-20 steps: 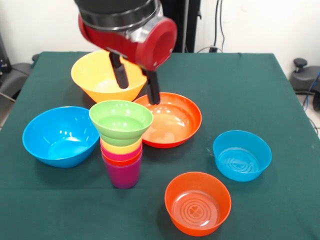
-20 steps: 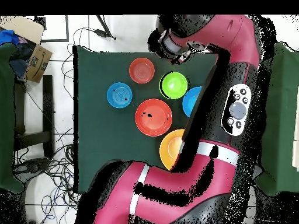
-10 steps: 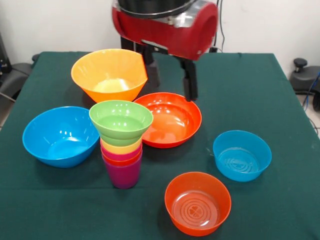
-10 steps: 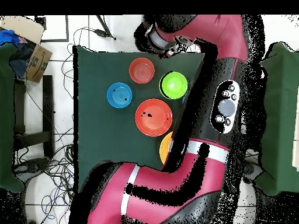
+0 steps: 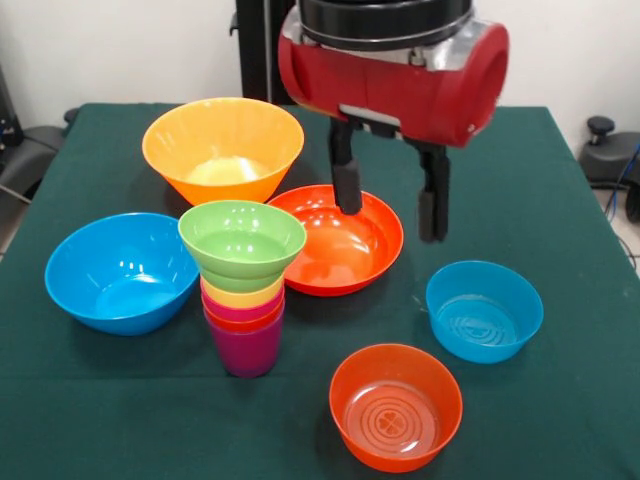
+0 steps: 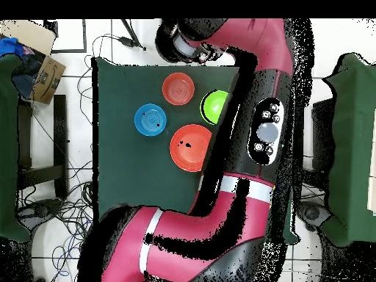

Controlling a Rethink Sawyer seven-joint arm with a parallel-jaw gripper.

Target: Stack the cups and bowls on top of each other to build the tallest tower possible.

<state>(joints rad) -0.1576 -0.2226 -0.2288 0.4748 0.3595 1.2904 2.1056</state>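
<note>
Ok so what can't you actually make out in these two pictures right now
- Overhead view: the arm covers the large blue and orange-yellow bowls and part of the green bowl.
- Front view: the green bowl hides the insides of the stacked cups; only rims show.
- Front view: the top edge cuts off the arm above the gripper.

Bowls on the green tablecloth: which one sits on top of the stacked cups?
The small green plastic bowl; it alone rests on the cup tower, all others stand on the cloth.

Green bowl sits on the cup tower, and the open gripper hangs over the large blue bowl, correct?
Not quite. In the front view the open gripper hangs high on the near side of the wide red-orange bowl, not over the large blue bowl. The green bowl does sit on the cup tower.
</note>
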